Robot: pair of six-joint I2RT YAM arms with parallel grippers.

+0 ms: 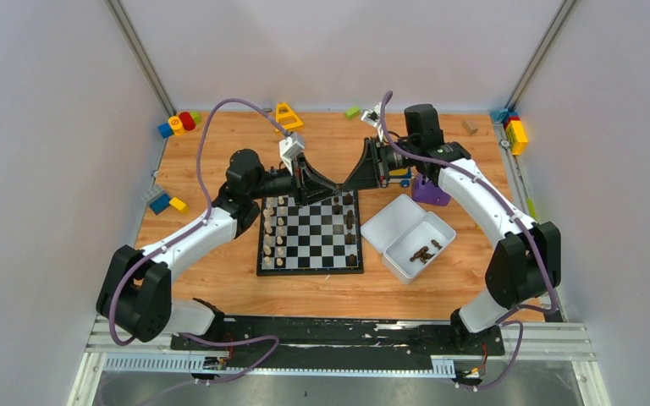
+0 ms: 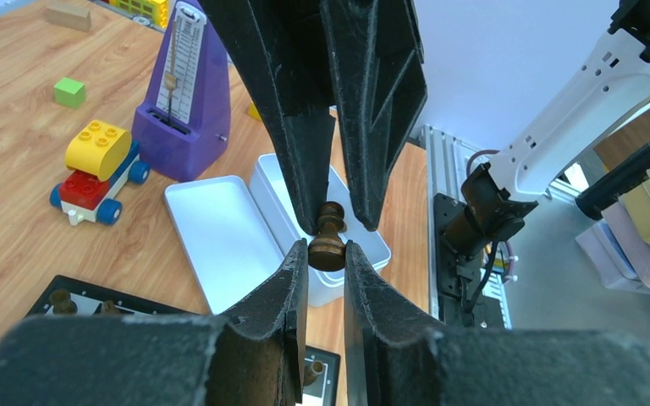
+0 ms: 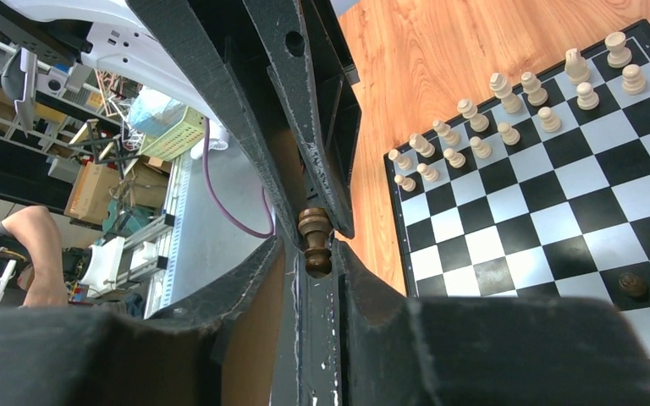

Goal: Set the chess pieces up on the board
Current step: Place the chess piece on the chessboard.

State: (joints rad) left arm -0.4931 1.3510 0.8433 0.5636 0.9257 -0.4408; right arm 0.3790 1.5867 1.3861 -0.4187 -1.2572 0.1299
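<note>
Above the far edge of the board [image 1: 309, 271] my two grippers meet tip to tip on one dark brown chess piece [image 2: 328, 254]. My left gripper [image 2: 326, 249] is shut on its round base. My right gripper [image 3: 315, 249] is closing on its other end, where the same dark piece [image 3: 313, 227] sits between the pads. In the top view the left gripper [image 1: 326, 192] and the right gripper [image 1: 349, 183] hide the piece. Cream pieces [image 1: 274, 233] fill the board's left two columns. A few dark pieces [image 1: 349, 222] stand along its right side.
A white tray [image 1: 393, 262] with its lid open lies right of the board, with loose dark pieces [image 1: 423, 252] in it. A purple metronome [image 1: 429, 190] and a toy car [image 2: 97, 173] stand behind the tray. Toy blocks [image 1: 178, 123] are scattered along the back and left.
</note>
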